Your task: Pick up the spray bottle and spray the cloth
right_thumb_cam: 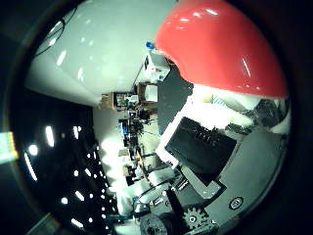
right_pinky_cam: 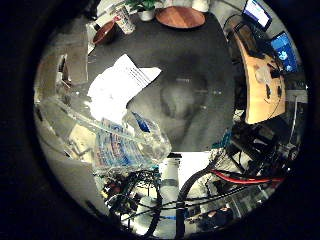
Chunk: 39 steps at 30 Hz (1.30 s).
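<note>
In the little finger side palm view a clear spray bottle [right_pinky_cam: 112,140] with a blue and white label lies across the picture close to the palm, above the dark table [right_pinky_cam: 190,60]. A white cloth [right_pinky_cam: 122,80] lies flat on that table beyond the bottle. In the thumb side palm view a large red rounded part [right_thumb_cam: 220,49], seemingly the bottle's spray head, sits right against the palm. My right hand [right_thumb_cam: 210,147] shows as black and white finger parts curled beside the red part.
A can [right_pinky_cam: 123,20] stands at the table's far edge, near a round wooden tray [right_pinky_cam: 180,15]. A wooden desk [right_pinky_cam: 260,80] with monitors [right_pinky_cam: 283,50] stands beside the dark table. The arm's base [right_pinky_cam: 170,190] is near the bottle. The thumb side view shows the ceiling lights.
</note>
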Tool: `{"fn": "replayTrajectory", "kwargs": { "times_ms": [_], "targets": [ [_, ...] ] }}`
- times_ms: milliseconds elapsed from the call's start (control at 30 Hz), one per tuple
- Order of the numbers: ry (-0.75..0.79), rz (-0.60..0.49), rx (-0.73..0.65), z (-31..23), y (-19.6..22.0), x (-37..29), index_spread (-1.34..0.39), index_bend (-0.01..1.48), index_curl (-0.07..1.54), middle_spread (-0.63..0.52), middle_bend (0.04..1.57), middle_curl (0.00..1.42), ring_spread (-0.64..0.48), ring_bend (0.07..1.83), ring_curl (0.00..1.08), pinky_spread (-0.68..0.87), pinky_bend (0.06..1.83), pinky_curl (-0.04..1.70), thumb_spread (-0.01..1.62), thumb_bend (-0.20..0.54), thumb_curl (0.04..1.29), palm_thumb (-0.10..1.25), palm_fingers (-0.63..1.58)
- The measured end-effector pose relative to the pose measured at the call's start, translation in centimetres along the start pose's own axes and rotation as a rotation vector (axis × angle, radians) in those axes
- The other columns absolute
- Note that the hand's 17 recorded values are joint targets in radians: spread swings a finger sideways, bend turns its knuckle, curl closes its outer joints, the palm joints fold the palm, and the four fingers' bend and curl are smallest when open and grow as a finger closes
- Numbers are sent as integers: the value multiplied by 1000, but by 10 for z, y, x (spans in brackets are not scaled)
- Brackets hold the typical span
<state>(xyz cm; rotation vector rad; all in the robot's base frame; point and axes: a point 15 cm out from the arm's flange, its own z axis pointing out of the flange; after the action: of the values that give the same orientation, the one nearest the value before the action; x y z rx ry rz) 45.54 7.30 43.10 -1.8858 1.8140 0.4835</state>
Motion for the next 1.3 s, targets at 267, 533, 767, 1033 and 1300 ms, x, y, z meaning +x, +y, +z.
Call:
{"fn": "replayTrajectory", "kwargs": {
  "times_ms": [267,533,767,1033,1300],
  "targets": [
    [-7,34,-63,62,-7,20,-289,1117,959,-256,1192,1225,-210,1477,770,-287,1370,711,713,-11,1251,974,1133],
    [-69,-80,4,44,-1,-23,-293,1109,967,-256,1194,1225,-209,1479,770,-287,1372,711,724,-13,1248,963,1129],
    [-181,-322,164,-5,27,-120,-296,1098,971,-256,1195,1224,-215,1479,769,-287,1372,711,731,-12,1250,959,1130],
    [-179,-463,415,15,34,-158,-298,1095,973,-256,1194,1224,-219,1470,763,-287,1372,711,741,-13,1244,950,1131],
    [-221,-662,501,87,68,-208,-293,1106,968,-273,1193,1211,-219,1467,760,-300,1358,704,739,-13,1237,935,1139]
  ]
}}
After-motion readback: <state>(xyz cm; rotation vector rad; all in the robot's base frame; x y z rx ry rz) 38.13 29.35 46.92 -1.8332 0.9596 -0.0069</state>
